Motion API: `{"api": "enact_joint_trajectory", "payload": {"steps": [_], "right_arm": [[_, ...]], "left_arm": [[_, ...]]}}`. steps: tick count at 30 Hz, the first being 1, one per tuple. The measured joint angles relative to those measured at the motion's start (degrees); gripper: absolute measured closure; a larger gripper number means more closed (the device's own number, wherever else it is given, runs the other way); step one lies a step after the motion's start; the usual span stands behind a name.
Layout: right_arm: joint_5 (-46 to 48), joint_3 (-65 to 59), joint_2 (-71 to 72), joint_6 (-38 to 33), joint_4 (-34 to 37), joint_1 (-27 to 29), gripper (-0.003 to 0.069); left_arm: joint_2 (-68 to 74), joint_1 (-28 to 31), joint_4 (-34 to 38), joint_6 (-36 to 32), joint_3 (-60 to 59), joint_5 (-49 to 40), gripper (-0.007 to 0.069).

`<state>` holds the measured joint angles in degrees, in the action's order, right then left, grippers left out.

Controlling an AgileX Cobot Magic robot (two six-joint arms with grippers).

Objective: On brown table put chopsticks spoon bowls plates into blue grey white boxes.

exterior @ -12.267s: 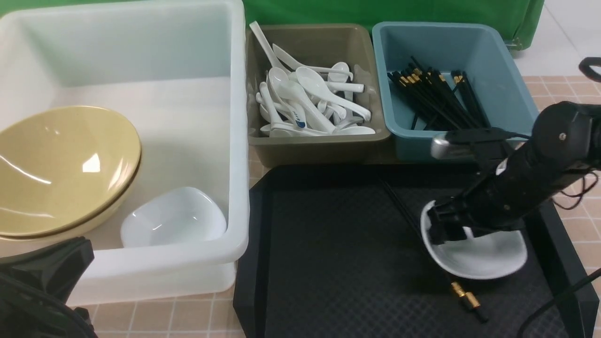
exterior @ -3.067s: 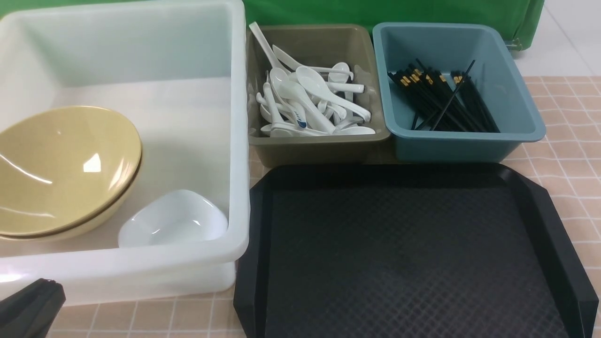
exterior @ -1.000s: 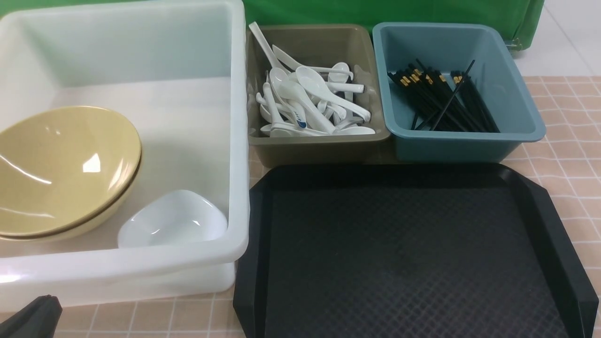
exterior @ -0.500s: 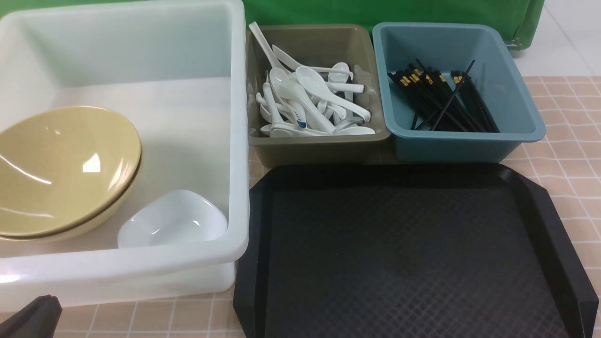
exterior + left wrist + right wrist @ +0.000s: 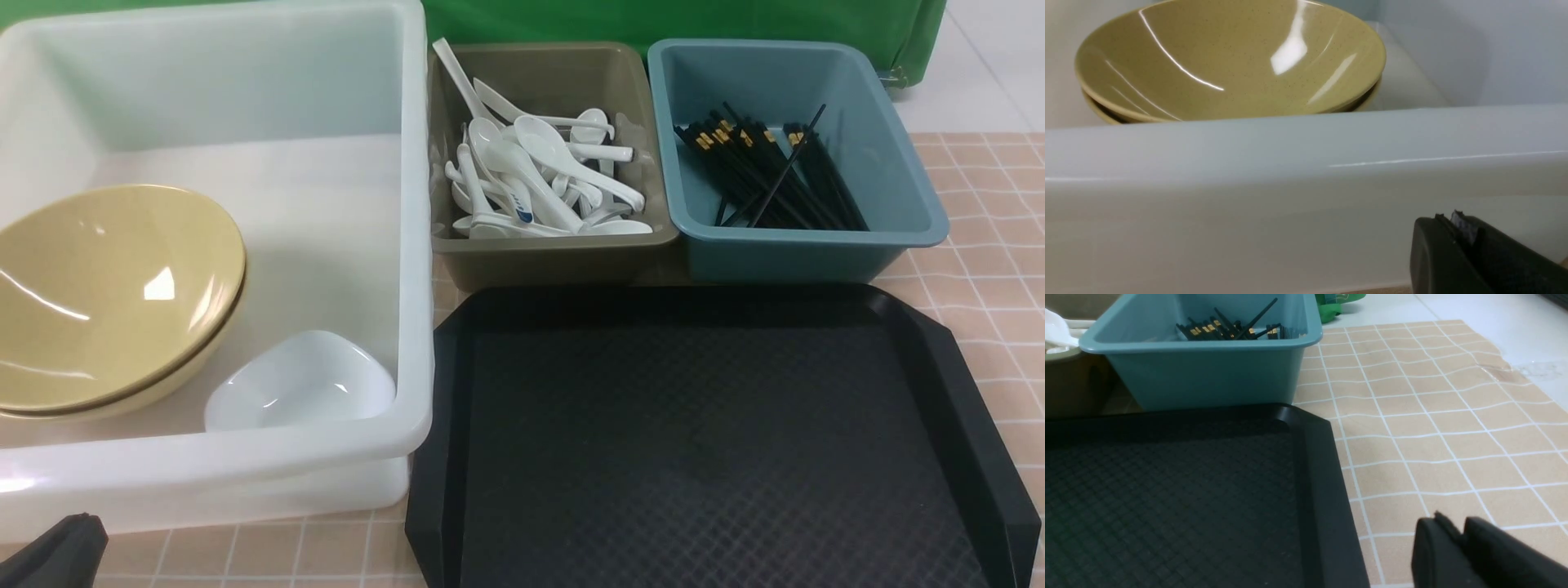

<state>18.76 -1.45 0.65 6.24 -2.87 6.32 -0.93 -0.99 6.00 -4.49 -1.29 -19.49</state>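
Two stacked tan bowls [image 5: 106, 294] and a white plate [image 5: 298, 384] lie in the big white box [image 5: 416, 245]. White spoons [image 5: 539, 175] fill the grey box [image 5: 555, 253]. Black chopsticks [image 5: 767, 171] lie in the blue box [image 5: 784, 253]. My left gripper [image 5: 1455, 218] is shut and empty, low outside the white box's near wall [image 5: 1290, 143], with the bowls [image 5: 1229, 61] beyond it. My right gripper [image 5: 1453, 524] hangs over the brown table [image 5: 1433, 416], its jaws a narrow gap apart and empty. The blue box [image 5: 1208, 371] and chopsticks [image 5: 1229, 328] lie ahead of it.
A black textured tray [image 5: 702, 441] with a raised rim [image 5: 1327, 477] lies in front of the grey and blue boxes, with nothing on it. A black part of my left arm [image 5: 49, 555] shows at the front view's bottom left corner. Green cloth hangs behind the boxes.
Nothing moves over the last second. Since the oldest frame my right arm, a white plate and a chopstick have left the tray, and one chopstick now lies crosswise in the blue box.
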Motion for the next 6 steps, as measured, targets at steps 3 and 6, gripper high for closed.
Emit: {"api": "enact_joint_trajectory", "payload": {"steps": [3, 6], "right_arm": [[0.0, 0.0, 0.0, 0.0, 0.0, 0.0, 0.0521], [0.0, 0.0, 0.0, 0.0, 0.0, 0.0, 0.0519]], "left_arm": [[0.0, 0.0, 0.0, 0.0, 0.0, 0.0, 0.062], [0.0, 0.0, 0.0, 0.0, 0.0, 0.0, 0.062]]}}
